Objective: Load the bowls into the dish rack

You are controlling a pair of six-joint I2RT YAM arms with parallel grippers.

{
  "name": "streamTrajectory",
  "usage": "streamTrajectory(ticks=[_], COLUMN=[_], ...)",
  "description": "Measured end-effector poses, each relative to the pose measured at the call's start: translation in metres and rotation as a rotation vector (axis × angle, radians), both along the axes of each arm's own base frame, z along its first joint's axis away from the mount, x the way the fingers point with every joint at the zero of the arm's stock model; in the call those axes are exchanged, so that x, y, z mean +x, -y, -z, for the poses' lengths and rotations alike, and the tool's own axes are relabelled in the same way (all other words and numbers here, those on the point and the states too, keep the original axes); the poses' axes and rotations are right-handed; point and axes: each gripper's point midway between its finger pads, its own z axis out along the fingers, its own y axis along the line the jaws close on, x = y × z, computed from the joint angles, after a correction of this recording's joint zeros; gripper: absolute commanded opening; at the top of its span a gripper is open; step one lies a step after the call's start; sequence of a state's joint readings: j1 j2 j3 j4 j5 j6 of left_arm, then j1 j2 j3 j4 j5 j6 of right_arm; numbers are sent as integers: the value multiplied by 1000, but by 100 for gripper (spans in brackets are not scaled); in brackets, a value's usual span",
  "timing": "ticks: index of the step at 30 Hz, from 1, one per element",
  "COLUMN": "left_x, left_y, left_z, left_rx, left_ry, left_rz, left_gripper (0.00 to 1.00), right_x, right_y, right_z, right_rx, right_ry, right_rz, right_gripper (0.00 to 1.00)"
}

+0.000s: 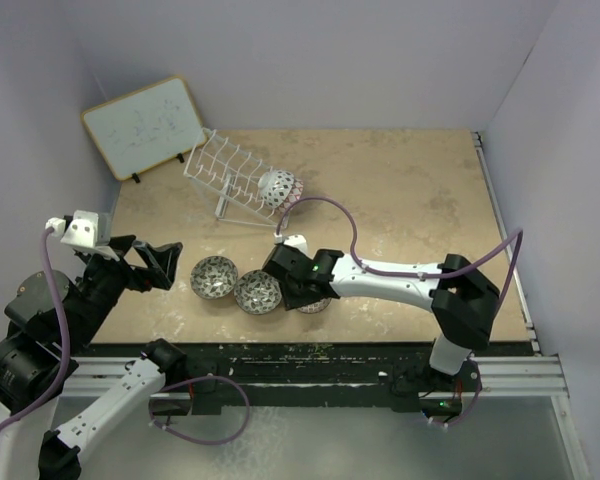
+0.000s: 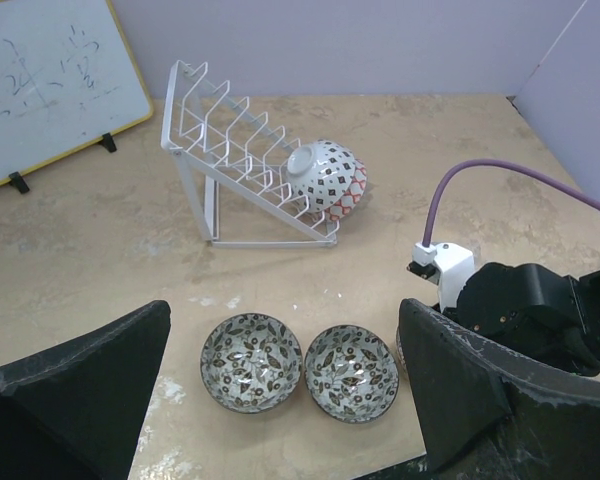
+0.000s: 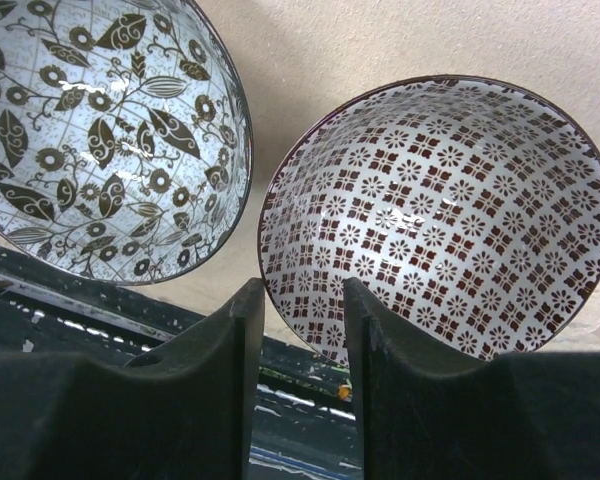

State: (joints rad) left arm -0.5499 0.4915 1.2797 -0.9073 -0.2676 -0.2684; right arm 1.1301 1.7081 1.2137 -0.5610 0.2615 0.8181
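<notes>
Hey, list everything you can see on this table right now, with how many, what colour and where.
whiteboard: one, white, wood frame, far left corner
dish rack: one, white wire, beside the whiteboard
dark-patterned bowl: one, white and dark, low end of the rack
red-patterned bowl: seemingly one, tucked behind it
grey-black bowls: two, side by side near the front edge
brown bowl: one, right of those, rim between the right claw's fingers
table: one, tan
left claw: open, empty
right claw: black, straddling the brown bowl's rim
</notes>
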Motion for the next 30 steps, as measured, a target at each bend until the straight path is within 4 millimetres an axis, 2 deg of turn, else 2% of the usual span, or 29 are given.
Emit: streamTrajectory(ticks=[9,12,18,20,23,30], left_x=[0,0,1,1,2,2], left_y=[0,0,0,-1,0,-1], left_z=[1,1,1,2,4,5], left_rx=[1,1,2,3,7,7], left_ry=[-2,-1,-2,-3,-9,-10], left_rz=[-2,-2,-4,-6,-7,-11], left_gripper=[99,99,99,99,99,99], right_x=[1,1,3,4,6,20], right_y=[3,5,9,11,13,22], right_z=[8,12,18,18,17,-2], right_rx=[-22,-40,-71,-77,-86,-140], right_ry=[3,3,10,12,24,91], right_rz=[1,-2,0,2,7,42], right_gripper=[39,28,26,22,0,0])
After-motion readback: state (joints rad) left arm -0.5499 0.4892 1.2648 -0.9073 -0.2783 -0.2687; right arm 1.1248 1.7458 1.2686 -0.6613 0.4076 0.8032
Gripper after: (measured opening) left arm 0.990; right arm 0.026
